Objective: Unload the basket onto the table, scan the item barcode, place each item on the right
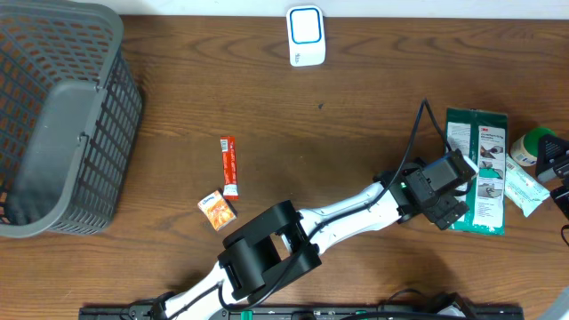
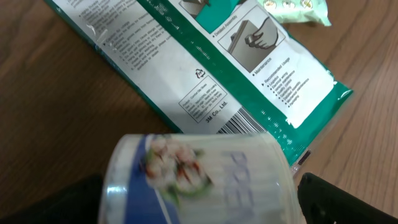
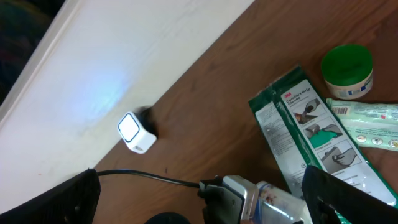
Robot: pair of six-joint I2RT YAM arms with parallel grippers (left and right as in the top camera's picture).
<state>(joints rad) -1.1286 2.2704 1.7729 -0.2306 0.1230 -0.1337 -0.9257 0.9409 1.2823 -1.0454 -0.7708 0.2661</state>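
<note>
Surface: brown wood-grain desk point(image 1: 356, 89), matt, set against a pale wall, with a grey mesh basket point(image 1: 53, 116) at its left end.
Scanner point(image 1: 305, 36): small white block with a blue-ringed face at the far edge of the desk, well apart from both my arms.
Item: clear, round-sided container point(image 2: 199, 171) with a blue and floral label. It sits at the right side of the desk, over the near edge of the green-and-white pack point(image 2: 205, 68). No barcode of its own shows.
Left gripper point(image 2: 200, 202): jaws wide, one on each side of the container. I cannot tell whether they press on it or stand just clear.
Right gripper point(image 3: 205, 202): jaws apart with nothing held, at the right end of the desk.
Step in hand: as I judge it, handling the item at the pack; the scan is not yet done.
Next move: I let go of the container and leave it on the desk. The container's code must still be found and turned toward the blue face.
Materials: the container looks like hard, glossy plastic, probably slippery. The pack is a flat printed film pouch, and its barcode point(image 2: 239, 124) is partly hidden behind the container. Near it are a squat green-lidded jar point(image 3: 347, 70) and a soft pale green packet point(image 3: 367, 121).
</note>
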